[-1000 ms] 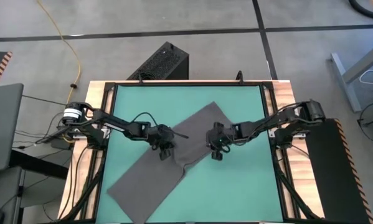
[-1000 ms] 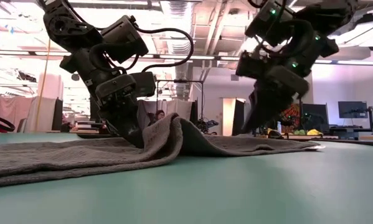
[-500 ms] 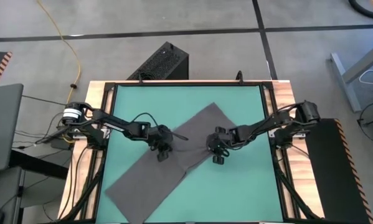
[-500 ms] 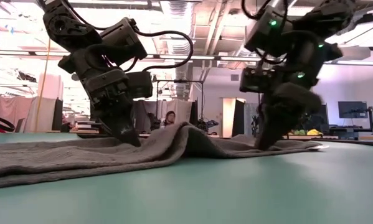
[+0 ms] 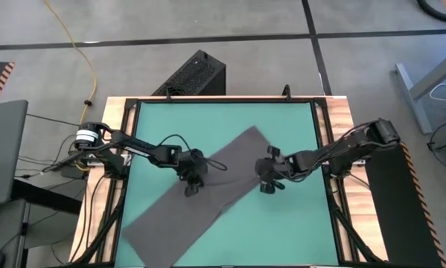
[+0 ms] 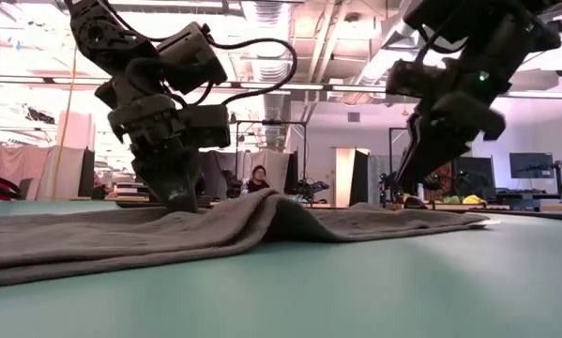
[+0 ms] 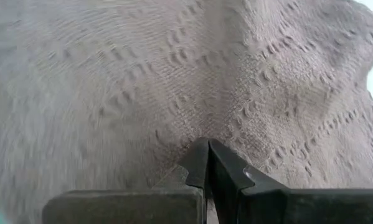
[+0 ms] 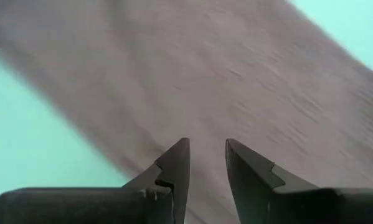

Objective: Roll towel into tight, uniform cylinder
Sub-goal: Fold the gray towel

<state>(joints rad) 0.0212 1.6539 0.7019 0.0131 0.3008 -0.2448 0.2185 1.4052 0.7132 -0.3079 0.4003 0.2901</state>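
A plain dark grey soft towel [image 5: 195, 199] lies diagonally across the green table [image 5: 297, 216] (one ridge raised mid-cloth). The left gripper [image 5: 190, 189] pinches its fabric, fingers together; the right gripper [image 5: 267, 187], fingers narrowly parted, hovers above its edge.

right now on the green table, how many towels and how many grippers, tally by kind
towel: 1
grippers: 2, left gripper shut with its tips on the towel, right gripper open above the towel's edge
total: 3
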